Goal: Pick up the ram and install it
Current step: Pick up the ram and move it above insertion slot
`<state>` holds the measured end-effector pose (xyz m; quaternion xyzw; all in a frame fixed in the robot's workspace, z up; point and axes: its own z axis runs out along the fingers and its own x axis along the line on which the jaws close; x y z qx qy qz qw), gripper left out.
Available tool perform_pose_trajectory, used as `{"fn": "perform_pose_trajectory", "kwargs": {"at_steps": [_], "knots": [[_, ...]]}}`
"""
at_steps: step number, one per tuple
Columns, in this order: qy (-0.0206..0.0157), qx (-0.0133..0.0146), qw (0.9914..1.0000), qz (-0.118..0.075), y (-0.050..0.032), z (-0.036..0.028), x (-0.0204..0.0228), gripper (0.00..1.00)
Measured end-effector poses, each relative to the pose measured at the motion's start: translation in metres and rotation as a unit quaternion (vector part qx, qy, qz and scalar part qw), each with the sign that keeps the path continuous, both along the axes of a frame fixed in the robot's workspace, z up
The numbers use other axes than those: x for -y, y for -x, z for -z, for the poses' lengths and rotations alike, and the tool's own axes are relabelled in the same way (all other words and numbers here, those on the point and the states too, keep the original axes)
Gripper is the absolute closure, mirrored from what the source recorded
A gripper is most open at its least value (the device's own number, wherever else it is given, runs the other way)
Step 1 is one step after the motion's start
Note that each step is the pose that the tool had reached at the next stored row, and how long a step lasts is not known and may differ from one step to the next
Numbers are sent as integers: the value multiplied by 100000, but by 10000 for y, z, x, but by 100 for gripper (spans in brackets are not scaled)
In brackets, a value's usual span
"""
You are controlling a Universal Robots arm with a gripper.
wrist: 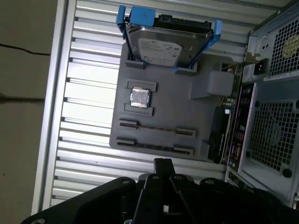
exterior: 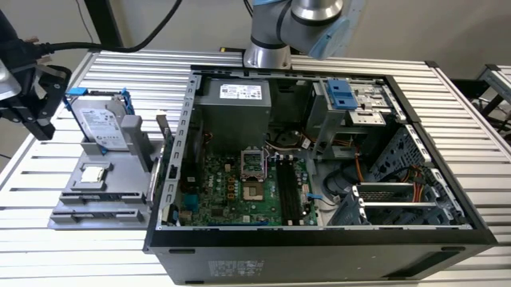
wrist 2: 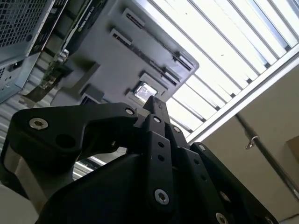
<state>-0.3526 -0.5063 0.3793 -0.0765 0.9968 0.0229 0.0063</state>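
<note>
Grey flat plastic holder tray (wrist: 187, 107): matt, smooth. Ribbed silver metal tabletop (exterior: 463, 119): bright sheen. Black angular gripper (wrist 2: 156, 101): matt.

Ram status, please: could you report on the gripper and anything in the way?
Gripper shut, empty, beside the tray. Ram apparently edge-on in its tray holder, untouched. Nothing between them.

Your arm (exterior: 268, 42) rises at the exterior view's top. Your end effector (wrist: 163, 163) hangs at that view's left edge, empty, fingers pressed together.
</note>
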Motion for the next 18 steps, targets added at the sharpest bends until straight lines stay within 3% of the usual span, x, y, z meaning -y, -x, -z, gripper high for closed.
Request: {"fn": "perform_pose_trajectory", "kwargs": {"at_steps": [8, 15, 18], "knots": [[320, 4, 99933, -3641, 0, 0, -1, 100], [548, 2, 99777, -6651, 0, 0, -6, 100], [597, 9, 99640, -8457, 0, 0, -7, 100]]}}
